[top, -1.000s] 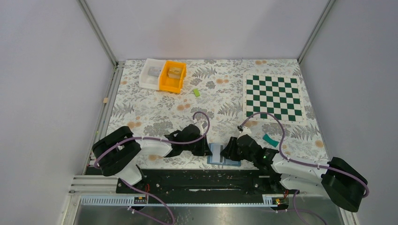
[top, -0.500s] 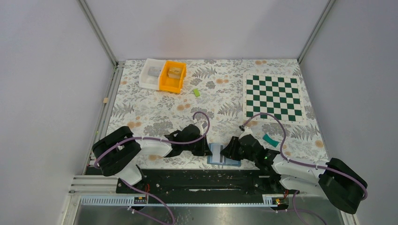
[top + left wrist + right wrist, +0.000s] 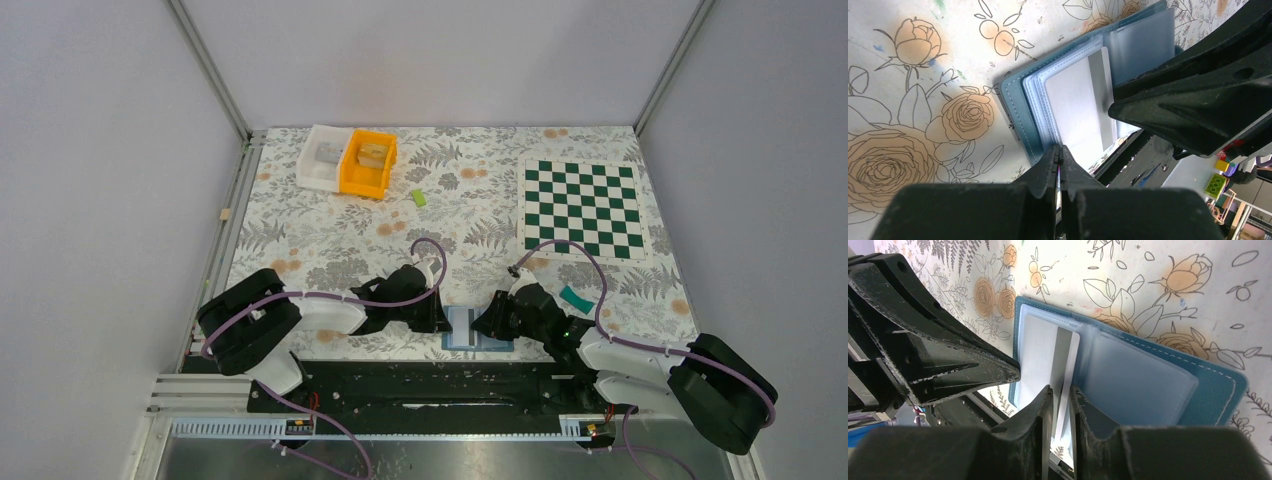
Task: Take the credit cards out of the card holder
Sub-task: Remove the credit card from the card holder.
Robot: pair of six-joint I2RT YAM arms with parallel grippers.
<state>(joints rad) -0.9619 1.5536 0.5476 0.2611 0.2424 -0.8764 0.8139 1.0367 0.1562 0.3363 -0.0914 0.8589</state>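
Observation:
The blue card holder (image 3: pixel 463 331) lies open near the table's front edge, between my two grippers. A white credit card (image 3: pixel 1040 352) with a grey stripe sticks out of a clear sleeve on its left page. My right gripper (image 3: pixel 1061 390) straddles that card's edge, its jaws a narrow gap apart. My left gripper (image 3: pixel 1059 148) is shut, its tip at the outer edge of the clear sleeves (image 3: pixel 1040 107). I cannot tell whether it pinches a sleeve. A teal-green object lies on the table behind my right arm.
At the back left stand a white bin (image 3: pixel 322 158) and an orange bin (image 3: pixel 368 163), with a small lime-green block (image 3: pixel 418 197) beside them. A green-and-white chessboard (image 3: pixel 581 207) lies at the back right. The table's front edge and black rail (image 3: pixel 420 385) run just in front of the holder.
My right gripper's jaws have narrowed around the white card's edge, and the right arm has shifted slightly left. The left arm and the holder have stayed put.

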